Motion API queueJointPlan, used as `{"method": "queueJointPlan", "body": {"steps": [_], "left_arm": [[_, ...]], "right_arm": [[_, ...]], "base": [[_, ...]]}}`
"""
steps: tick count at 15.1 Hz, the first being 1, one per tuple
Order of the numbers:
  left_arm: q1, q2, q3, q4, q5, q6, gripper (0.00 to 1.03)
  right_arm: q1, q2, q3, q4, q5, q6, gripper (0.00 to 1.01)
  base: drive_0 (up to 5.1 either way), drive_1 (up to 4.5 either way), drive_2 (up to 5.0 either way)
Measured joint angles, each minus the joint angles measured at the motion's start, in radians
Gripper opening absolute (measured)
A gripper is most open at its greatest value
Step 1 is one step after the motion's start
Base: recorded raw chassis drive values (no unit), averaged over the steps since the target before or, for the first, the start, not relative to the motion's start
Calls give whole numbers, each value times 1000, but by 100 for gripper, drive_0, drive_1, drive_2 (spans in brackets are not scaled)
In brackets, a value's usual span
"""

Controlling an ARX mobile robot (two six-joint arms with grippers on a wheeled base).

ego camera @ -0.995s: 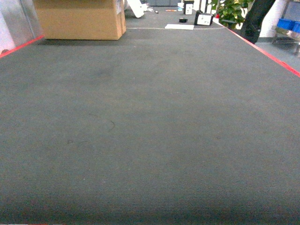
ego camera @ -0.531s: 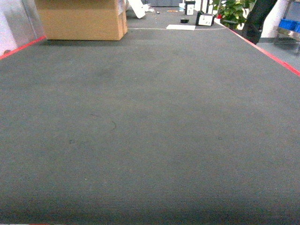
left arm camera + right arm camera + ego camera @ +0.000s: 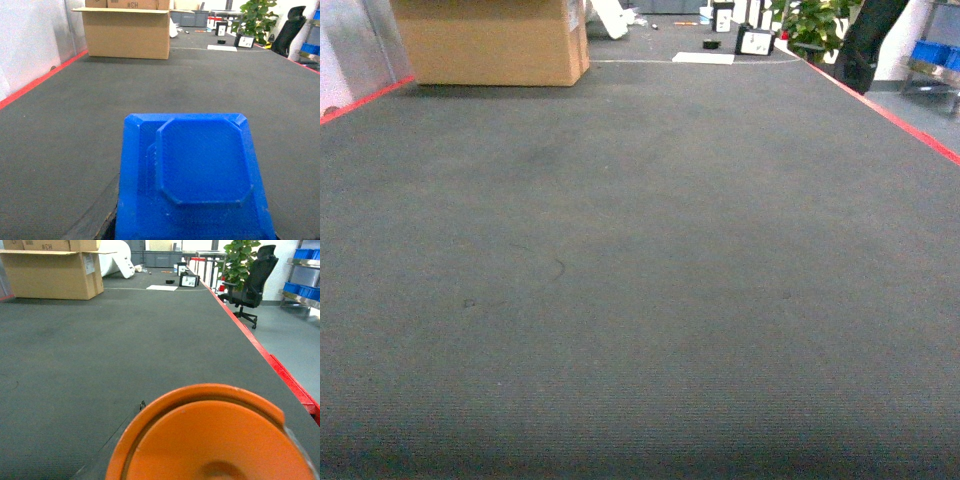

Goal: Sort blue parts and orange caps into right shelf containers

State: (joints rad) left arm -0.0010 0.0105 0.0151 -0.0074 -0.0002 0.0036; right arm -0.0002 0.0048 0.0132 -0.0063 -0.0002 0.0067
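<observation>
Cardboard box far along the dark table, office chair beyond its right edge, blue part filling the left wrist view, flat face up, orange cap filling the right wrist view, neither gripper visible, their grip cannot be told

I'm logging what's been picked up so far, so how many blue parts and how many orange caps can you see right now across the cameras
Blue parts: 1, filling the left wrist view.
Orange caps: 1, filling the right wrist view.
Total: 2

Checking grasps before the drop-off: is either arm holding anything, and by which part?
Likely both. A blue part fills the left wrist view and an orange cap fills the right wrist view, each close under its camera. The fingers are out of view, so the hold point cannot be told.
</observation>
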Motion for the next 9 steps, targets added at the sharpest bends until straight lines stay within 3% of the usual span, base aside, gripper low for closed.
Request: {"method": "queueJointPlan", "body": {"steps": [3,9], "left_arm": [[0,0,0,0,0,0,44],[0,0,0,0,0,0,44]], "right_arm": [[0,0,0,0,0,0,44],[0,0,0,0,0,0,44]], "base": [[-42,-42,-42],[-175,-175,-175]]}}
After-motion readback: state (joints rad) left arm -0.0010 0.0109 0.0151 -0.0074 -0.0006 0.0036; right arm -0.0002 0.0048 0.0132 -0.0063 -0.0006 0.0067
